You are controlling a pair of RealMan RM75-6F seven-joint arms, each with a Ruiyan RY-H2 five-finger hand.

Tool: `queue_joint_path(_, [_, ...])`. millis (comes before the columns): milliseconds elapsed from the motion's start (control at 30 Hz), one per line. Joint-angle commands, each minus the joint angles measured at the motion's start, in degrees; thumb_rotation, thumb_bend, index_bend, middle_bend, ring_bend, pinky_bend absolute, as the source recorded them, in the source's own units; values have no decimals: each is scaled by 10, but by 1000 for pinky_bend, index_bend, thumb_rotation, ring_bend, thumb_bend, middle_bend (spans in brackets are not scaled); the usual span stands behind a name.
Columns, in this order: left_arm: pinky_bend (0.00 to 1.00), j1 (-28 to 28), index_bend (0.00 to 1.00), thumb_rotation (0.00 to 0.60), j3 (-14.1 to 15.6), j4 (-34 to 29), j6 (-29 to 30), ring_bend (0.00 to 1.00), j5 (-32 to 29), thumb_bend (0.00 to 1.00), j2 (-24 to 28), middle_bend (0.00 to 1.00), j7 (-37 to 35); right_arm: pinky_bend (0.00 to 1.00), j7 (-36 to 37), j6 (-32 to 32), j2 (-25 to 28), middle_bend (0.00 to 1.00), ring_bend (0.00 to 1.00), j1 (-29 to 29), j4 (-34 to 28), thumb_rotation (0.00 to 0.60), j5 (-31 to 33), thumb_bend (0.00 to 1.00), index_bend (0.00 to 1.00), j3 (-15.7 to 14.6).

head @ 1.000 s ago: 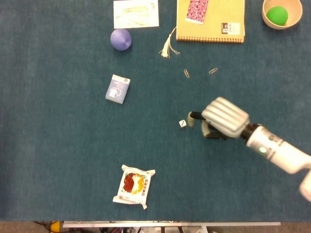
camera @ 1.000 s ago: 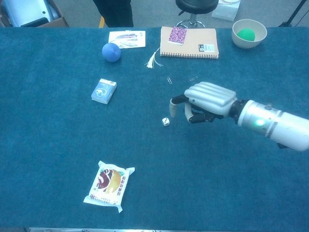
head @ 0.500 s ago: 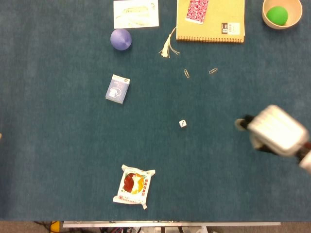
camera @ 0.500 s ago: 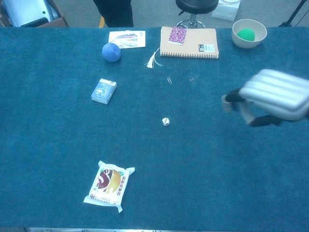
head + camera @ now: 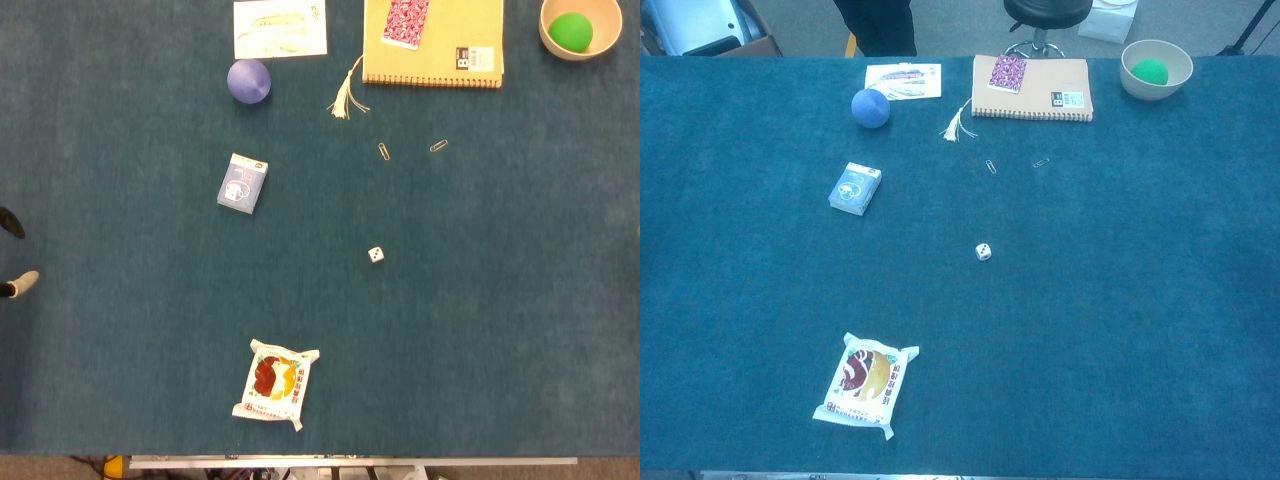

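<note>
Only the tips of my left hand (image 5: 14, 286) show, at the left edge of the head view: one pale fingertip and a dark one (image 5: 10, 222) above it, apart, with nothing between them. The nearest thing to it is a blue card box (image 5: 242, 183), well off to its right. The chest view shows neither hand. My right hand is out of both views. A small white die (image 5: 376, 256) lies alone on the blue cloth near the middle, also in the chest view (image 5: 983, 252).
A snack packet (image 5: 275, 384) lies near the front edge. At the back are a purple ball (image 5: 248, 80), a leaflet (image 5: 280, 28), a tan notebook (image 5: 433, 40) with a tassel (image 5: 347, 98), two paper clips (image 5: 385, 151), and a bowl (image 5: 604, 42) holding a green ball (image 5: 570, 30).
My right hand drew away from the die to the right and left both views. Fingertips of my left hand have come in at the left edge of the head view.
</note>
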Motion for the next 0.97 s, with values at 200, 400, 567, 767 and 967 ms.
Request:
queue_joint_path(200, [438, 1, 482, 600, -1, 5, 7, 279, -4, 0, 0, 441, -1, 450, 34, 62, -19, 454, 457, -52, 113, 600, -10, 780, 483, 41])
queue_joint_path(400, [438, 8, 482, 600, -8, 3, 38, 276, -3, 0, 2, 433, 19, 449, 85, 34, -19, 454, 457, -48, 139, 600, 16, 781, 485, 63])
queue_joint_path(567, [438, 18, 486, 600, -16, -2, 73, 273, 3, 0, 12, 432, 29, 449, 121, 3, -26, 454, 457, -40, 151, 600, 22, 780, 485, 72])
queue_joint_path(767, [438, 27, 487, 600, -11, -18, 87, 273, 2, 0, 25, 432, 60, 450, 151, -23, -33, 454, 457, -38, 160, 600, 27, 781, 484, 78])
queue_joint_path(967, [437, 33, 487, 600, -11, -27, 87, 273, -12, 0, 29, 432, 79, 450, 175, -48, -37, 454, 457, -33, 173, 600, 35, 780, 484, 85])
